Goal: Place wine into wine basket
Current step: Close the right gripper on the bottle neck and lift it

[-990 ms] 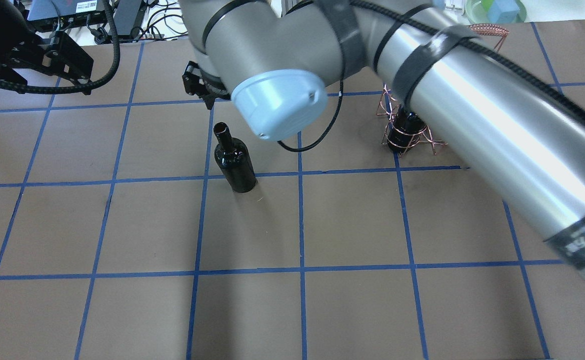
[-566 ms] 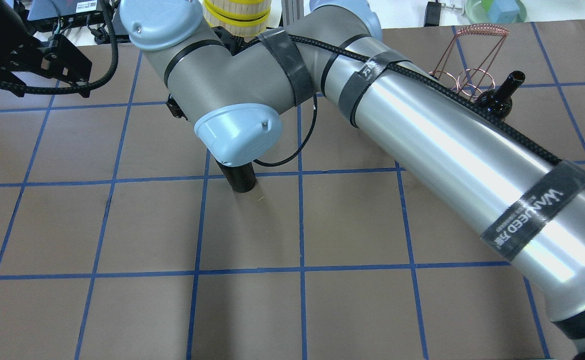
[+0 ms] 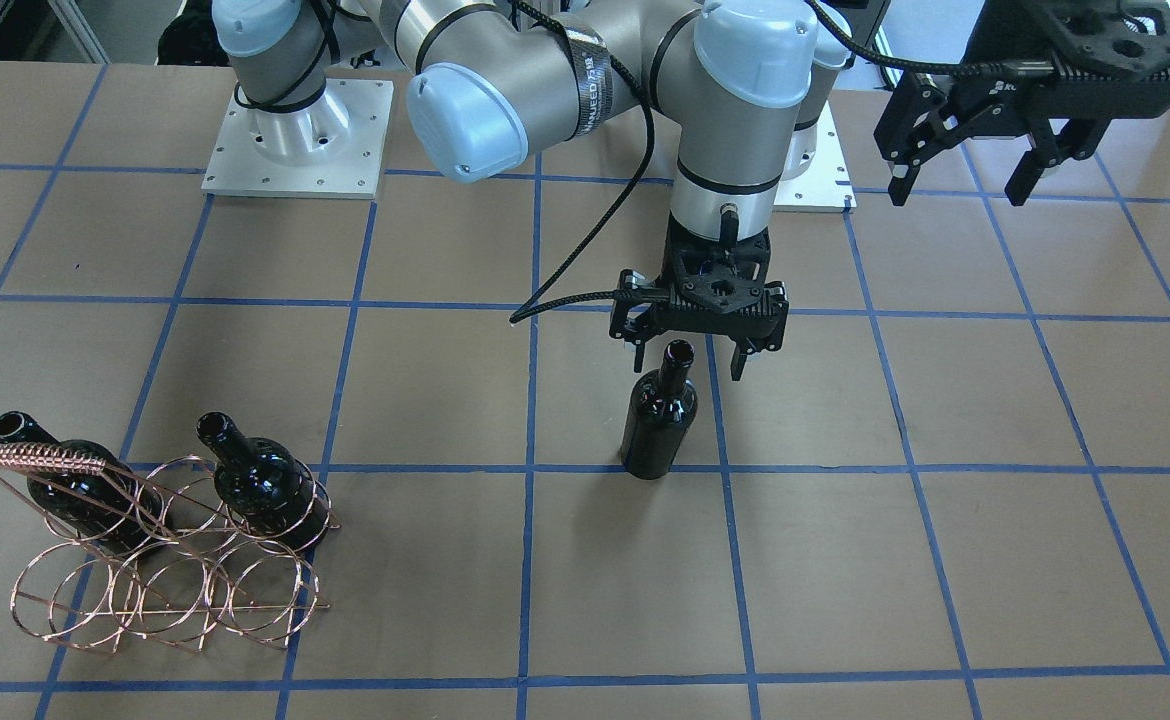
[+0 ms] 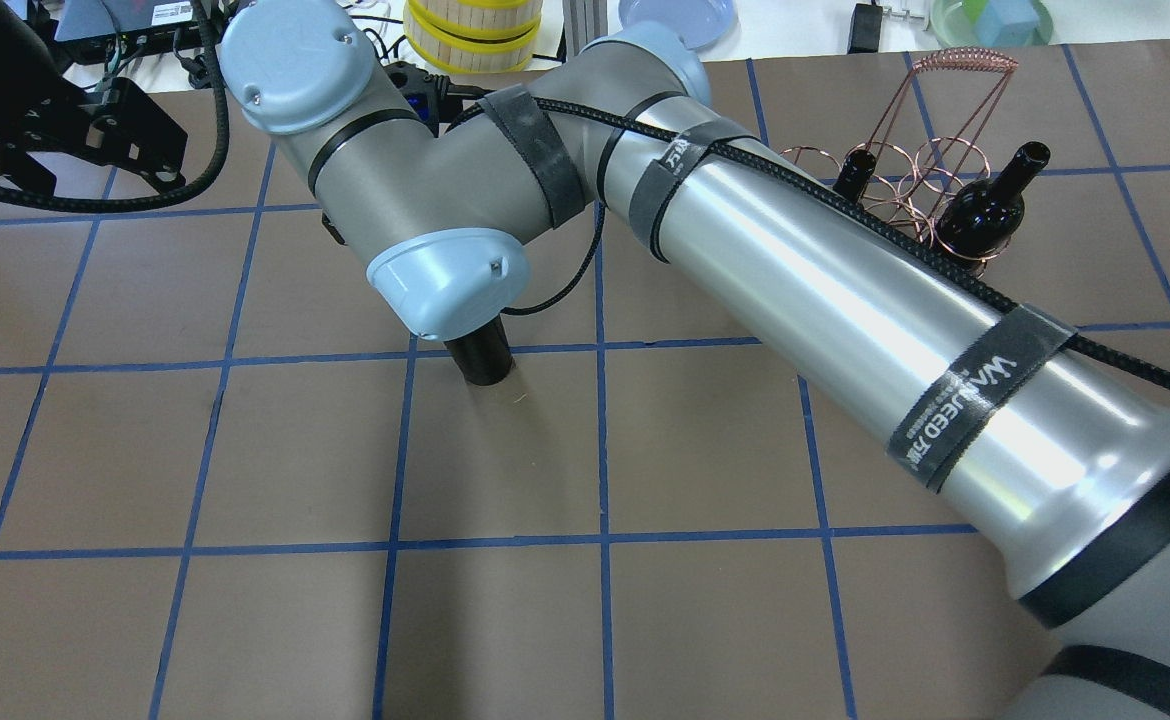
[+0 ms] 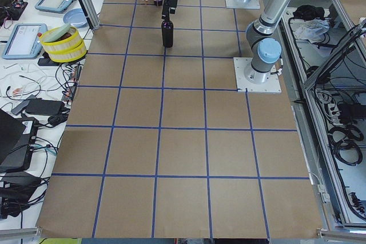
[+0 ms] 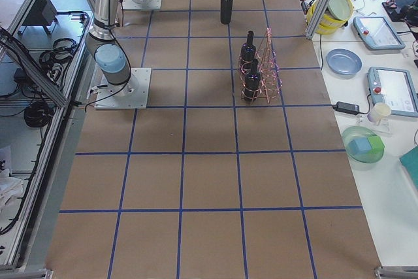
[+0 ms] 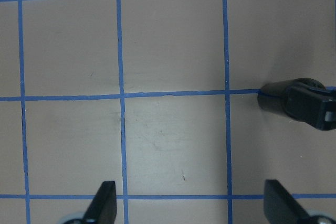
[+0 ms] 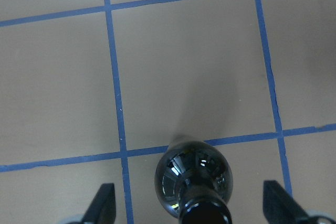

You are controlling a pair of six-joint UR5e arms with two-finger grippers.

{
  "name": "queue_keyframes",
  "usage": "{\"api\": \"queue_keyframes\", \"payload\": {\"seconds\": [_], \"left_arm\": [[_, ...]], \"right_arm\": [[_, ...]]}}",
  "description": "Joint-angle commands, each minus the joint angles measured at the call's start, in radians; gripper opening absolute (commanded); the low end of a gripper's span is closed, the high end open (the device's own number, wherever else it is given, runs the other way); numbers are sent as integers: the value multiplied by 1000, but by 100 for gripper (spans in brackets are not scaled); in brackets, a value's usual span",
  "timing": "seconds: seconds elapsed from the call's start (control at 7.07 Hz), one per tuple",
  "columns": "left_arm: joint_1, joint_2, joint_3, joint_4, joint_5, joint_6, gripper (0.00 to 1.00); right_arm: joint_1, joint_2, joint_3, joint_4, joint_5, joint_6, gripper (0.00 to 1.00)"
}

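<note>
item 1. the wine bottle (image 3: 657, 420), glossy black and unlabelled, stands upright near the middle of the table (image 3: 945, 560), its base on a blue tape line.

item 2. the right gripper (image 3: 687, 362) hangs straight above it, pointing down. its fingers (image 8: 102, 203) are spread wide, one on each side of the neck. the wrist view shows clear gaps on both sides, so there is no contact with the glass.

item 3. the left gripper (image 3: 957, 190) is raised near the robot's base, well apart from the bottle. its fingers (image 7: 105, 203) are released, with only bare table between them.

item 4. the wine basket (image 3: 165, 580), of copper wire, sits on the robot's right, well apart from the standing bottle. two other bottles (image 3: 255, 480) sit in rings on its robot-facing side.
</note>
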Motion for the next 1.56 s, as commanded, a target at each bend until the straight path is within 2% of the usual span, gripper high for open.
{"api": "queue_keyframes", "payload": {"seconds": [0.0, 0.28, 0.42, 0.57, 0.99, 1.13, 1.41], "left_arm": [[0, 1, -3, 1, -4, 0, 100], [0, 1, -3, 0, -4, 0, 100], [0, 1, -3, 1, -4, 0, 100], [0, 1, -3, 0, -4, 0, 100], [0, 1, -3, 0, -4, 0, 100], [0, 1, -3, 0, -4, 0, 100], [-2, 1, -3, 1, -4, 0, 100]], "right_arm": [[-1, -3, 6, 0, -2, -25, 72], [1, -4, 12, 0, -2, -31, 51], [1, -4, 15, 0, 3, -28, 19], [1, -4, 15, 0, 7, -27, 7], [-2, -21, 14, 6, 1, -41, 4], [-27, -67, 11, 53, 4, -89, 4], [-137, -186, 12, 220, 27, -175, 1]]}}
